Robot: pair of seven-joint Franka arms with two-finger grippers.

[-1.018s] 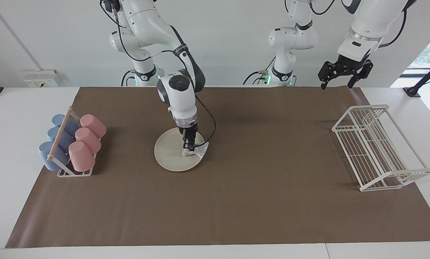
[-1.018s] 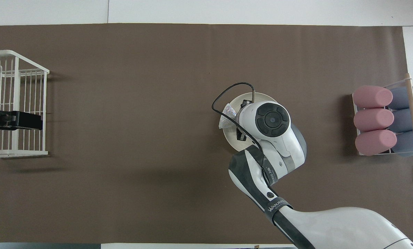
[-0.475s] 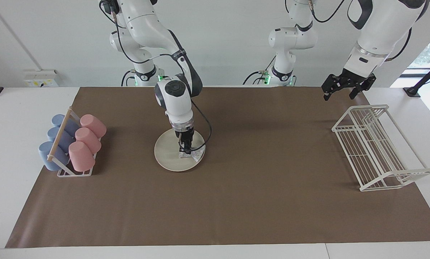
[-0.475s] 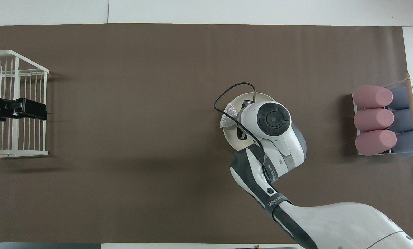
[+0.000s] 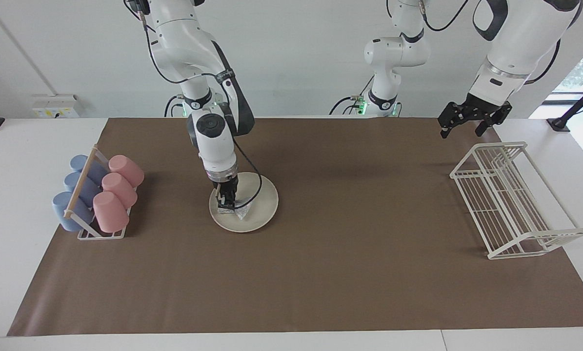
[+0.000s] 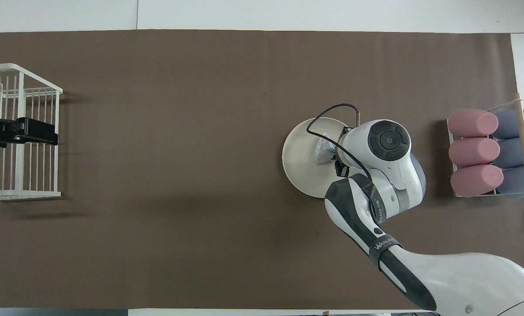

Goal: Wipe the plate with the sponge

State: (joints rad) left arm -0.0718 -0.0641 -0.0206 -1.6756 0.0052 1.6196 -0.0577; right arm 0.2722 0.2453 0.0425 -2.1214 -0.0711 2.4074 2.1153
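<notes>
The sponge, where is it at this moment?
The sponge lies on the plate, on the part toward the right arm's end of the table, pinched in the right tool. The rack of cups is its nearest neighbour.

Plate (image 5: 259,204) on the mat (image 5: 320,273) mid-worktop, sponge (image 5: 242,210) on it under the right end effector (image 5: 226,204); cup rack (image 5: 98,195) at the right arm's end, wire rack (image 5: 511,200) at the left arm's end beneath the left end effector (image 5: 472,126).
</notes>
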